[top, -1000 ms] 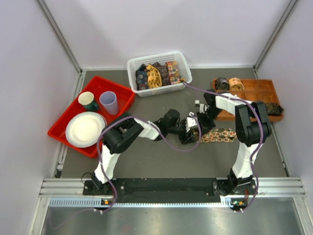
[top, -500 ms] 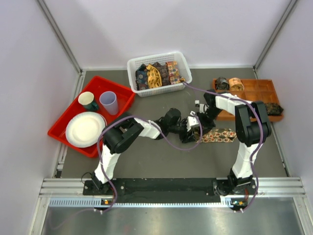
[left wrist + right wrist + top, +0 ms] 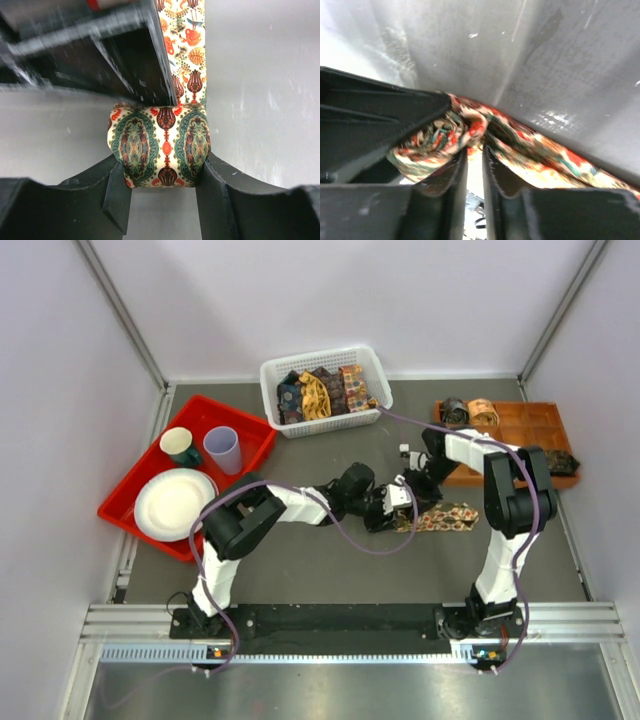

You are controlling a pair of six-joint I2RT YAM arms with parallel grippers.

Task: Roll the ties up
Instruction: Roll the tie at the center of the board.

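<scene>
A tan tie with orange-red and green motifs (image 3: 447, 517) lies on the grey table, partly rolled at its left end. My left gripper (image 3: 383, 515) is shut on that coil (image 3: 160, 150), with a finger (image 3: 118, 192) touching each side. The flat length (image 3: 190, 45) runs away from the coil. My right gripper (image 3: 408, 495) meets the coil from the other side, its fingers (image 3: 451, 176) almost together and pinching fabric (image 3: 470, 127) at the coil's edge. Several unrolled ties (image 3: 320, 392) fill the white basket. Rolled coils (image 3: 469, 411) sit in the orange tray.
The white basket (image 3: 272, 373) stands at the back centre. The orange tray (image 3: 520, 425) is at the right, with a dark coil (image 3: 560, 462) at its right edge. A red tray (image 3: 258, 435) on the left holds a white plate, a green cup and a lilac cup.
Both grippers have stayed in about the same place with the coil between them. The flat length left on the table looks a little shorter.
</scene>
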